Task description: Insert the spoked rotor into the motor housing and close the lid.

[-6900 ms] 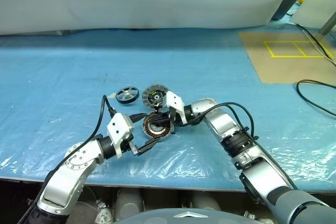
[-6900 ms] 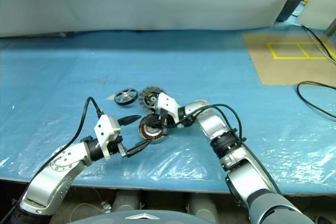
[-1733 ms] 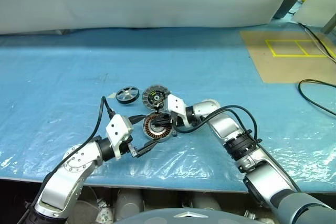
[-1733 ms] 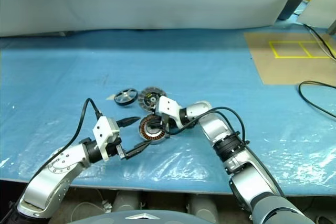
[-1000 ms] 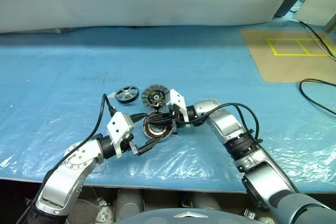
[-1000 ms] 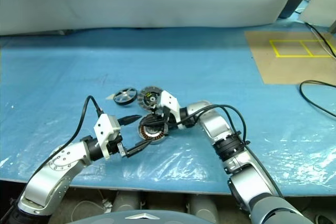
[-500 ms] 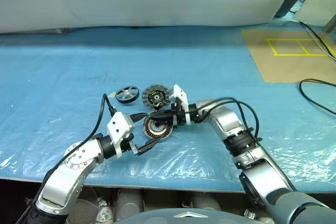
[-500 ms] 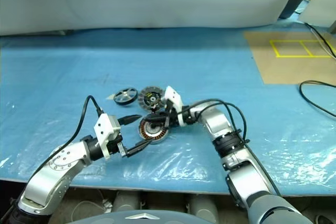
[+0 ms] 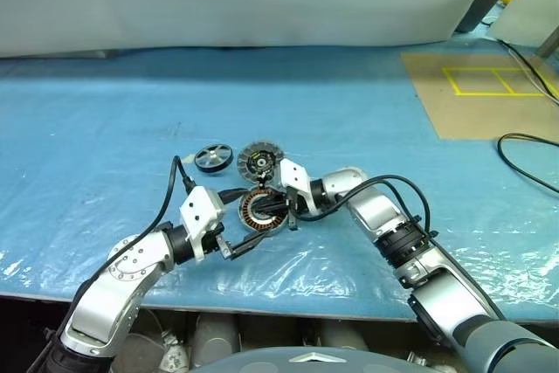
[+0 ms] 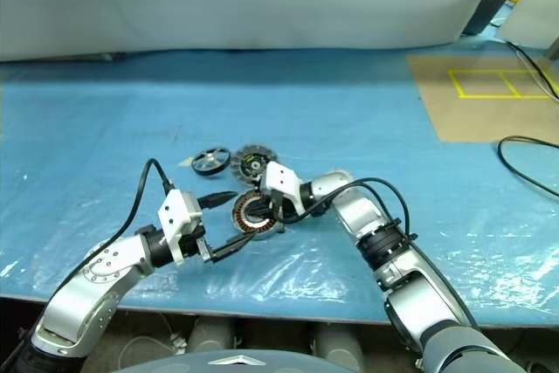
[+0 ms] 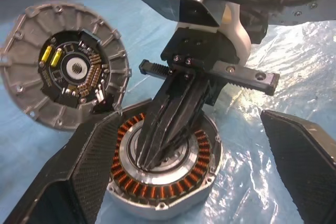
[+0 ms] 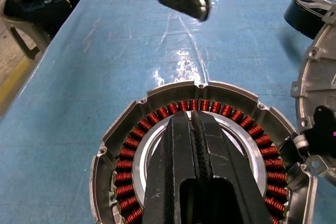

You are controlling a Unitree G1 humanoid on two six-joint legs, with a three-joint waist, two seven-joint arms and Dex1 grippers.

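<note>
Reaching leftward, right claw (image 11: pixel 157 156) closed, over motor housing (image 9: pixel 263 212)

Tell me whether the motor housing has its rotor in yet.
Not yet. The motor housing shows bare windings; the spoked rotor lies apart on the table.

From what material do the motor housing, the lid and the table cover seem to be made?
The motor housing: likely cast metal, a dull silver rim around glossy copper-coloured wire coils. The lid: matte grey metal by its look, with cast ribs and bolt holes around a black centre, perhaps a circuit board. The table cover: thin blue plastic sheet, wrinkled and shiny.
</note>
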